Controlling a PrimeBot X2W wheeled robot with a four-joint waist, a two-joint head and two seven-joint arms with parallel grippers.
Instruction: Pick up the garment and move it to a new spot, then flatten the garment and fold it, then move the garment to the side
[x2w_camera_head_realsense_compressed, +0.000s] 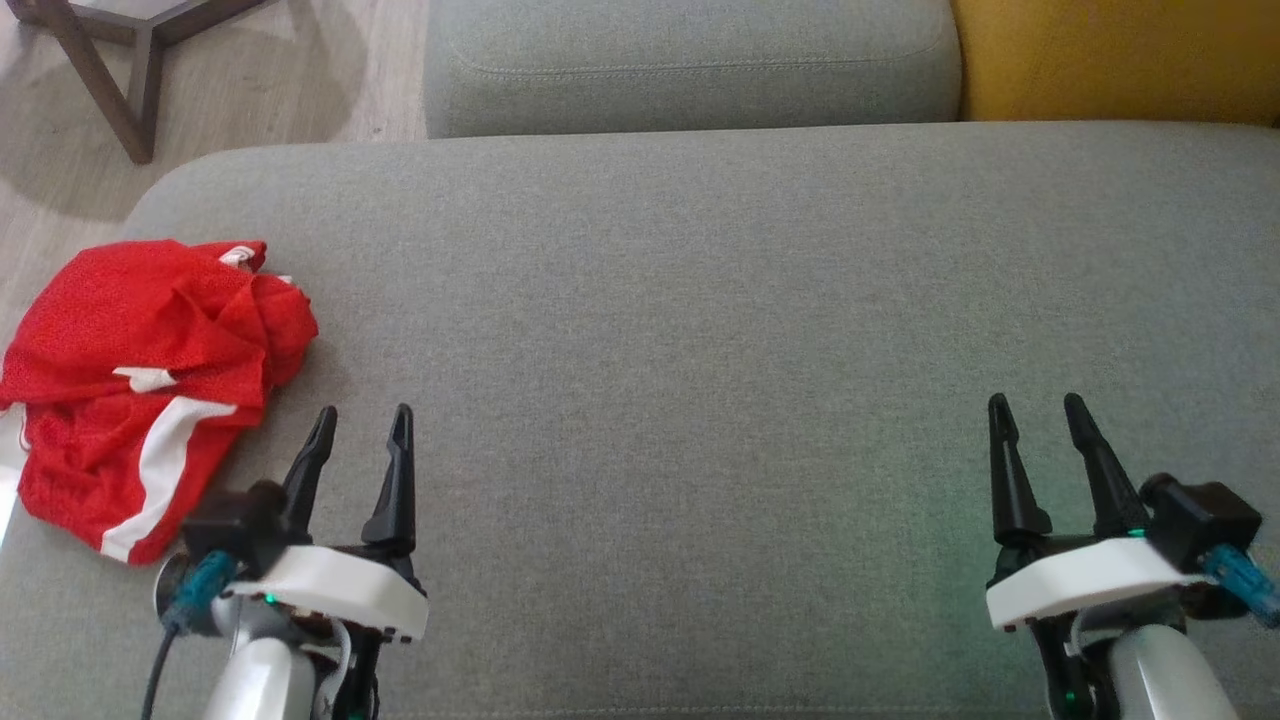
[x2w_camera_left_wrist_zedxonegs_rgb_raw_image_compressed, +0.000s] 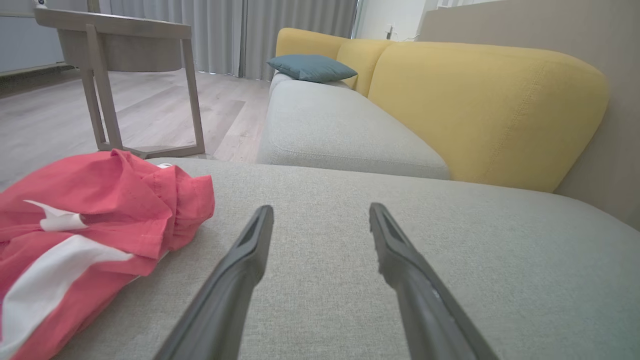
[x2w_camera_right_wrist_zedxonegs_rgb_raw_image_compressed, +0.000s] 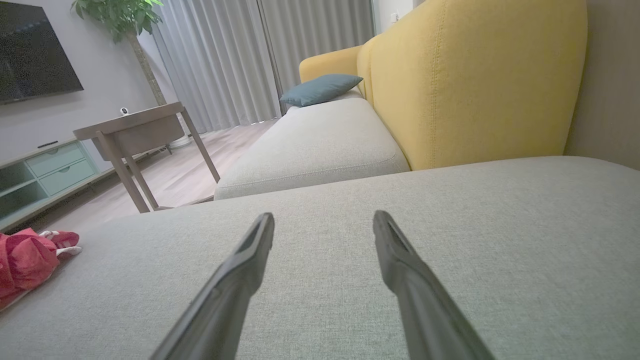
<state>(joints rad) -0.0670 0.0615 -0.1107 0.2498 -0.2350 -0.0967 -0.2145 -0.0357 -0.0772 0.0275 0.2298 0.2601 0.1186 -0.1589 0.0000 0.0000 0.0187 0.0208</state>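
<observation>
Left claw (x2w_camera_head_realsense_compressed: 363, 412) spread and empty, fingers low over the grey sofa seat (x2w_camera_head_realsense_compressed: 680, 350), pointing forward. Right claw (x2w_camera_head_realsense_compressed: 1036, 400) is likewise spread, well apart from it. The crumpled red garment (x2w_camera_head_realsense_compressed: 150, 380) lies just left of the left claw at the seat's edge, its long axis running near-to-far. The right wrist view adds a television (x2w_camera_right_wrist_zedxonegs_rgb_raw_image_compressed: 35, 50).

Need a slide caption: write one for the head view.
Crumpled red garment lies near the left edge of the grey cushion, beside the open left hand; open right hand opposite.
</observation>
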